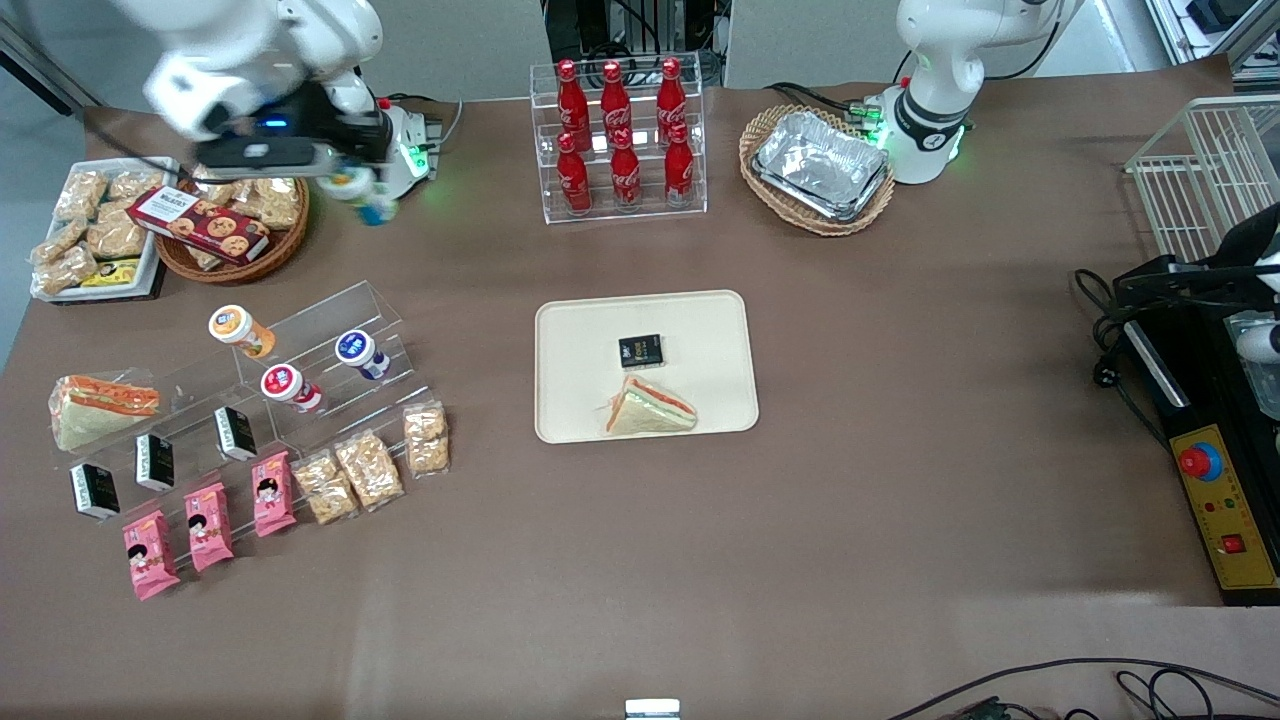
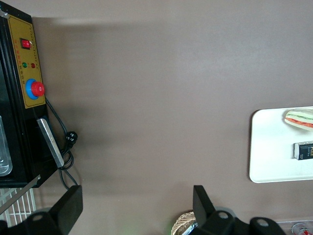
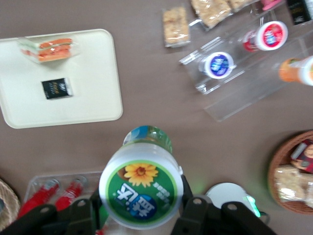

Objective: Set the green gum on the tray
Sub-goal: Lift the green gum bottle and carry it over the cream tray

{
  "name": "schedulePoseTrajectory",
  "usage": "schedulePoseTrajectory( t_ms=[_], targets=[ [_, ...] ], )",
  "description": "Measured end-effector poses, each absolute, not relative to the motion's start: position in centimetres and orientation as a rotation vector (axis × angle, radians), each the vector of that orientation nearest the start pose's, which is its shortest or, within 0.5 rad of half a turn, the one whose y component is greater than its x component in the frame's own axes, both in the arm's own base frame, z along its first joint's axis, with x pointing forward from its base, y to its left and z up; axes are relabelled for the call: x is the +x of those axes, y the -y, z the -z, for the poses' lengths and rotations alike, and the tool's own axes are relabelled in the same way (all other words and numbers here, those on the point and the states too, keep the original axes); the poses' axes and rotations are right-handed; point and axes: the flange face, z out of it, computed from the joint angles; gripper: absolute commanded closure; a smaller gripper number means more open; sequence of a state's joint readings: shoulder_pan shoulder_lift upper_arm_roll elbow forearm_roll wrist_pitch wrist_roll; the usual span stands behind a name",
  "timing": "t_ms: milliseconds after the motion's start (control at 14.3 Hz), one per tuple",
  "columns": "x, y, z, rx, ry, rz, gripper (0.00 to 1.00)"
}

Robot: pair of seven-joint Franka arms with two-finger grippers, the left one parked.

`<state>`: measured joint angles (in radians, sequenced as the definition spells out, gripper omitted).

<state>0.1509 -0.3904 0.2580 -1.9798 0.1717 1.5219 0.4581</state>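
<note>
We see the gripper [image 1: 362, 195] raised above the table [image 1: 900, 450] at the working arm's end, beside the wicker basket [image 1: 235, 265] of cookies and farther from the front camera than the clear acrylic rack [image 1: 330, 340]. Its fingers [image 3: 193, 208] are clamped on the green gum [image 3: 141, 191], held up in the air, lid with the green flower label facing the wrist camera. In the front view the green gum [image 1: 368, 200] shows only as a small blurred white and teal shape under the gripper. The tray [image 1: 580, 340] lies flat at the middle of the table, well apart from the gum, carrying a small black packet [image 1: 640, 351] and a wrapped sandwich [image 1: 648, 408]. On the rack we see three gum bottles: orange-bodied [image 1: 241, 331], red-labelled [image 1: 291, 388], blue-labelled [image 1: 361, 354]. Cola bottles [image 1: 618, 135] stand in a clear stand farther from the front camera than the tray.
</note>
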Motion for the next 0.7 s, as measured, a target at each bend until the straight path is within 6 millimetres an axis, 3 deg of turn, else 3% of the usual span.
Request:
schedulePoseTrajectory(
  t_ms=[140,280,420,701],
  targets=[
    [37.5,-25.7,-59.3,-3.103,-0.17,-0.112,0.91],
    [38.7,-29.1,-56.4,-3.08,-0.22,-0.099,0.92],
    [40.8,-30.9,-52.5,-3.052,-0.245,-0.115,0.92],
    [43.4,-32.0,-43.2,-3.046,-0.268,-0.138,0.95]
  ],
)
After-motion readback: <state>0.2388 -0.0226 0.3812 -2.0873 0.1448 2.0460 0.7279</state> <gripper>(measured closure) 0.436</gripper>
